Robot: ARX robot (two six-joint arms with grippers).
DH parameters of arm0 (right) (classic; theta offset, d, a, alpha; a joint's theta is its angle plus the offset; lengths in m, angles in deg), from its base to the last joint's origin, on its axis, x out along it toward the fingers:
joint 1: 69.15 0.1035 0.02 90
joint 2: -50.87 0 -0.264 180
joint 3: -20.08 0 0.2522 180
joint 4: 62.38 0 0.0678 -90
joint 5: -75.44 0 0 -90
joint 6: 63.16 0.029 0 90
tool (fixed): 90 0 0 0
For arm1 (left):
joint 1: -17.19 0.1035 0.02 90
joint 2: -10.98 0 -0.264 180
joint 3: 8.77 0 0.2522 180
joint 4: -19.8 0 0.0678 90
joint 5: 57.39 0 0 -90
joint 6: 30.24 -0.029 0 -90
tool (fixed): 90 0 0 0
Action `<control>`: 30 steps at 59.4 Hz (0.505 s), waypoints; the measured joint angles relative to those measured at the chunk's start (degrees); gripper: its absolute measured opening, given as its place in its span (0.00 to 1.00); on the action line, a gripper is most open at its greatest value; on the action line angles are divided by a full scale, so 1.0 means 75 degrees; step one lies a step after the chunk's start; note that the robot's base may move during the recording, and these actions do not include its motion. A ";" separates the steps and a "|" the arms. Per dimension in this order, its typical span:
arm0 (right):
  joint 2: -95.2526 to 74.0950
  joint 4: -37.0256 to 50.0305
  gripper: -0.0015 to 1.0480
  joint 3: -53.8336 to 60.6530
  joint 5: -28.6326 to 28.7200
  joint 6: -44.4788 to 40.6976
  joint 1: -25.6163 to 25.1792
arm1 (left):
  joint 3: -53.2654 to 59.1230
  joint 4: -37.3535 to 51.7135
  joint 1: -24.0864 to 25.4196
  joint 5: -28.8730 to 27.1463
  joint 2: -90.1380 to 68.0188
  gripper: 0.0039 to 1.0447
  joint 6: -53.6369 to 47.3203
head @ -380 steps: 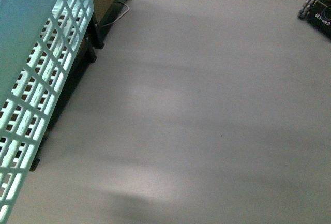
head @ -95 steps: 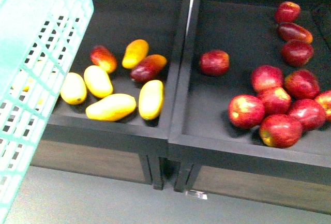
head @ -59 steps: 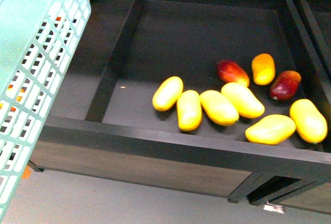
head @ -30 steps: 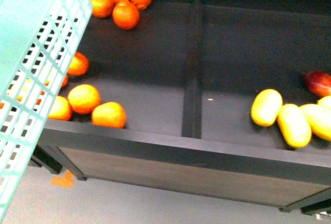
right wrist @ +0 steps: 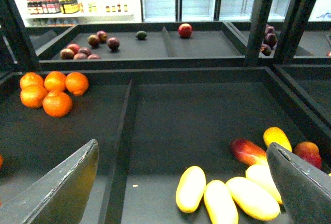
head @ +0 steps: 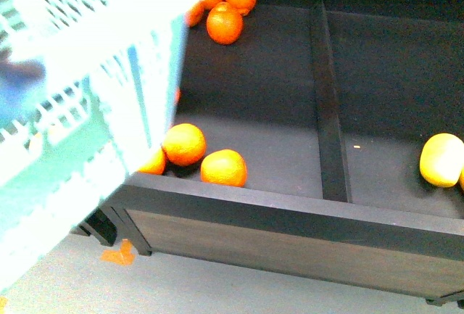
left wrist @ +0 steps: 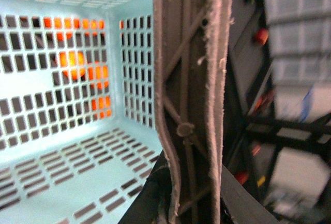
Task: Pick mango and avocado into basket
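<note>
Right wrist view shows the right gripper (right wrist: 182, 149) with fingers spread wide above the bin (right wrist: 155, 73), a yellow mango (right wrist: 191, 189) lying between them, open for a grasp. The left gripper (left wrist: 194, 208) is clamped on the handle (left wrist: 189, 79), seemingly to hold the empty basket (left wrist: 62, 151) near for the drop.

The blurred basket (head: 87, 111) fills the left and upper left of the front view and covers that end of the bin. Just right of it, near oranges (head: 223, 167) lie by the front wall (head: 290, 216), and far oranges (head: 225, 25) lie at the top. The floor up to the divider (head: 330, 111) is bare. Past the divider, one mango (head: 442, 159) sits at the right edge.
</note>
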State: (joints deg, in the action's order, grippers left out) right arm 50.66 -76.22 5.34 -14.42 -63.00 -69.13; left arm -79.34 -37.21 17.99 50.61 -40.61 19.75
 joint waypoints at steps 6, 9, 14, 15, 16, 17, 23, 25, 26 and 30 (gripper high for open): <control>0.0000 0.0000 0.92 0.0000 -0.0020 -0.0003 0.0003 | -0.0125 0.0326 -0.0423 -0.0382 -0.0790 0.07 -0.1183; 0.0003 0.0000 0.92 0.0000 -0.0023 0.0000 0.0003 | -0.0335 0.0606 -0.0635 -0.0717 -0.1207 0.07 -0.1431; 0.0000 0.0000 0.92 0.0000 -0.0017 0.0000 0.0003 | -0.0833 0.1040 -0.1029 -0.0938 -0.1868 0.07 -0.1536; 0.0000 0.0000 0.92 0.0000 -0.0017 0.0000 0.0003 | -0.0965 0.1116 -0.1145 -0.0953 -0.2023 0.07 -0.1542; 0.0000 0.0000 0.92 0.0000 -0.0017 0.0000 0.0003 | -0.1096 0.1174 -0.1262 -0.0953 -0.2177 0.07 -0.1536; 0.0000 0.0000 0.92 0.0000 -0.0015 0.0000 0.0003 | -0.1227 0.1212 -0.1381 -0.0947 -0.2328 0.07 -0.1518; 0.0003 0.0000 0.92 0.0000 -0.0015 0.0000 0.0003 | -0.1778 0.1297 -0.1990 -0.0694 -0.3075 0.07 -0.1259; 0.0000 0.0000 0.92 0.0000 -0.0015 0.0000 0.0003 | -0.1929 0.1306 -0.2180 -0.0583 -0.3287 0.07 -0.1145; 0.0003 0.0000 0.92 0.0000 -0.0015 0.0000 0.0003 | -0.2022 0.1309 -0.2311 -0.0519 -0.3418 0.07 -0.1070; 0.0000 0.0000 0.92 0.0000 -0.0017 0.0000 0.0003 | -0.2393 0.1311 -0.2888 -0.0204 -0.3955 0.07 -0.0734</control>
State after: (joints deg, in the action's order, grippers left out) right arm 50.66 -76.22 5.34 -14.55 -63.00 -69.11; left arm -97.29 -27.37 -3.67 49.08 -70.27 14.25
